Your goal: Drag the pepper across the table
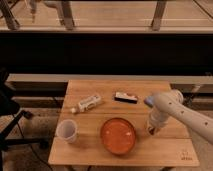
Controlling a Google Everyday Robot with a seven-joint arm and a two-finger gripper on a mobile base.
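Observation:
My white arm reaches in from the right over the light wooden table (90, 150). The gripper (151, 130) points down at the tabletop just right of the round orange plate (118, 136). A small dark shape shows at the gripper's tip, just above the wood. I cannot tell if it is the pepper, and no dark red pepper shows elsewhere on the table.
A white cup (67, 131) stands at the front left. A white bottle (87, 104) lies at mid-left. A dark and white bar (126, 97) lies at the back. A blue object (148, 101) peeks out behind my arm. An office chair (10, 117) stands to the left.

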